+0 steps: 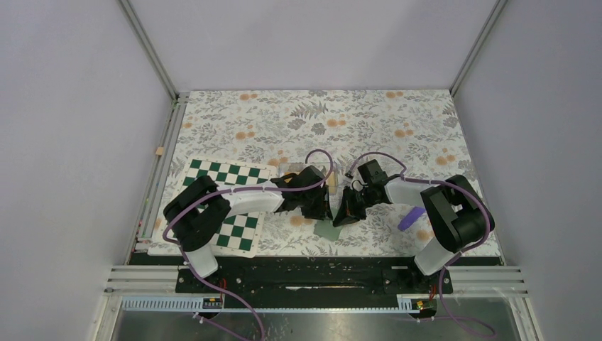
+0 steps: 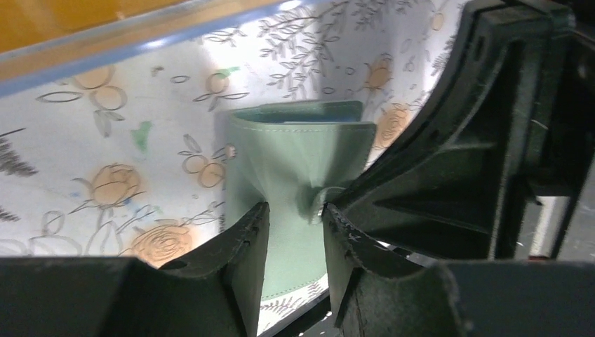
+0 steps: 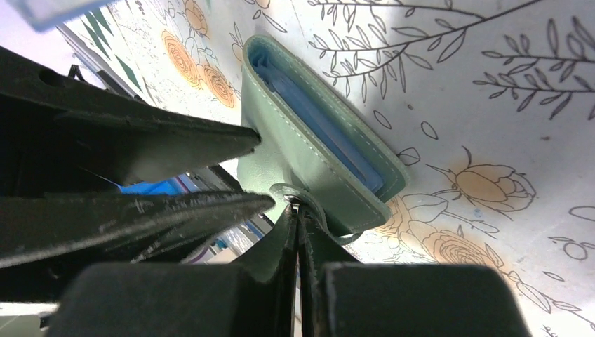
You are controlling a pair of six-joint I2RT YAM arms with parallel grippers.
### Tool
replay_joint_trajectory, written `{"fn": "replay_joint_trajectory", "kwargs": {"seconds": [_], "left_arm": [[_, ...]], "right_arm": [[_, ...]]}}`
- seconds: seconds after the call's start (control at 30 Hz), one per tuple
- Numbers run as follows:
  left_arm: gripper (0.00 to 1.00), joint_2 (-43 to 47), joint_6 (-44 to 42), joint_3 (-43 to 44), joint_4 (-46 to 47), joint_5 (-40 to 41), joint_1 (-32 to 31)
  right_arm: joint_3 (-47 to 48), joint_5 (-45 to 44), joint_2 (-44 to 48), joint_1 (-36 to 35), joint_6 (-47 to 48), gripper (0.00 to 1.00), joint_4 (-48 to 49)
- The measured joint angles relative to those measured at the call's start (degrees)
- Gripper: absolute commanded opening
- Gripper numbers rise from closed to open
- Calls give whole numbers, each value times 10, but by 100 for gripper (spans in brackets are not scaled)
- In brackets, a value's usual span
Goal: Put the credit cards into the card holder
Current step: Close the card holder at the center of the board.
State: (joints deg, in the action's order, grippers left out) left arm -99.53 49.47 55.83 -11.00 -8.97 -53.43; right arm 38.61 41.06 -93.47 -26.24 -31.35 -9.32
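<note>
With the right end effector pinched shut on the strap of the card holder, peel it back gently — while the left end effector, narrowly open and empty, moves in over the body.

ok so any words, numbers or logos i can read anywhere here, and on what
No text can be read in any view.
Card holder: plain green, no print or logo showing.
Board: green and white squares only.
Cloth: flowers and leaves only.
</note>
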Motion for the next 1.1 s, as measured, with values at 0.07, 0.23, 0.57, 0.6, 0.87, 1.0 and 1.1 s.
{"fn": "replay_joint_trajectory", "kwargs": {"seconds": [0.07, 0.23, 0.57, 0.6, 0.87, 1.0, 1.1], "left_arm": [[33, 0, 2, -5, 20, -15, -1], [21, 0, 5, -10, 43, -44, -5], [0, 0, -4, -11, 30, -43, -5], [0, -1, -5, -11, 28, -43, -5], [0, -8, -16, 3, 4, -40, -6], [0, -8, -20, 6, -5, -38, -7], [0, -8, -21, 8, -13, -38, -8]], "right_arm": [[0, 2, -1, 0, 0, 3, 0], [0, 4, -3, 0, 0, 3, 0], [1, 6, -4, 0, 0, 3, 0], [1, 6, -4, 0, 0, 3, 0], [3, -12, 10, -3, 0, 8, -13], [3, -43, 41, -8, 3, 9, -38], [3, -61, 63, -8, 5, 9, -50]]}}
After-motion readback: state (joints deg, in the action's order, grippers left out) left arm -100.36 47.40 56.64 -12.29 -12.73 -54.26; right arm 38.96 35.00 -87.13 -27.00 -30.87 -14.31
